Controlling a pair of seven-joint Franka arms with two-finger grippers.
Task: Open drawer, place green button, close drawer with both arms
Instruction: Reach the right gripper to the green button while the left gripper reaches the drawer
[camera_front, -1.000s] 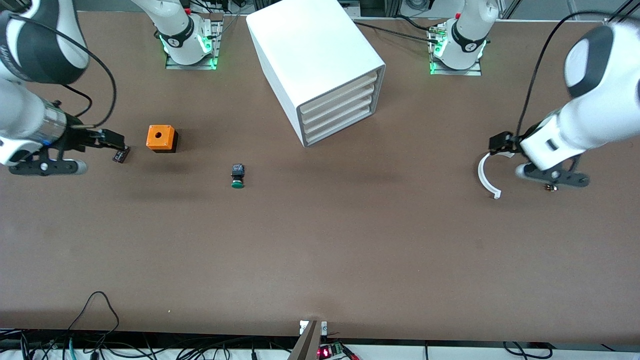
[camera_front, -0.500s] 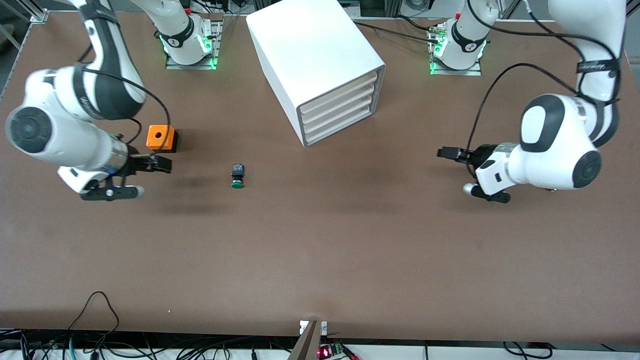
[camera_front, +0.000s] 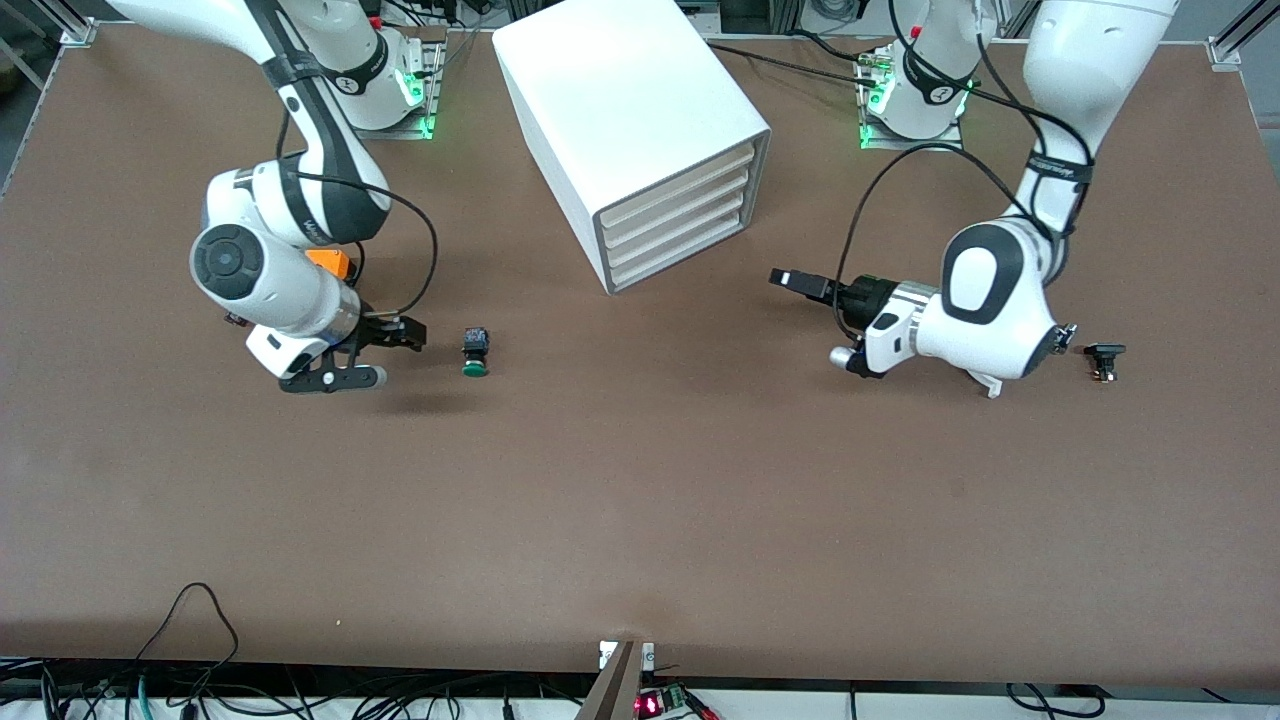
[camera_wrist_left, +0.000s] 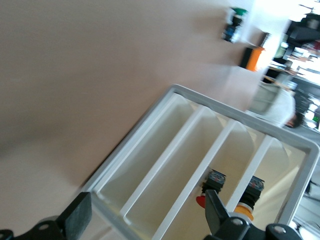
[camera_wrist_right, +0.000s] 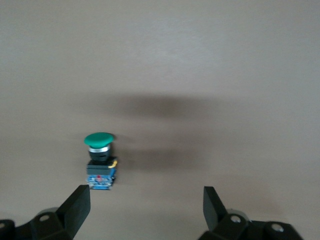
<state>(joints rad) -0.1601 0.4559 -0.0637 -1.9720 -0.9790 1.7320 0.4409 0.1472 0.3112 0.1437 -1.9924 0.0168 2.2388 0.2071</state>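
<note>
The white cabinet stands at the back middle, and its four cream-fronted drawers all sit flush. The green-capped button lies on the table, nearer the front camera than the cabinet. My right gripper is open and empty, over the table just beside the button toward the right arm's end. In the right wrist view the button lies ahead of the open gripper. My left gripper is open and empty, pointing at the drawer fronts from the left arm's side; its open gripper shows there.
An orange cube is partly hidden by the right arm. A small black part and a white curved piece lie toward the left arm's end. Red-capped and orange-capped parts show at the cabinet front.
Both arms have swung in from the table's ends. The right gripper has come close to the button. The left gripper has come toward the cabinet's drawer fronts.
</note>
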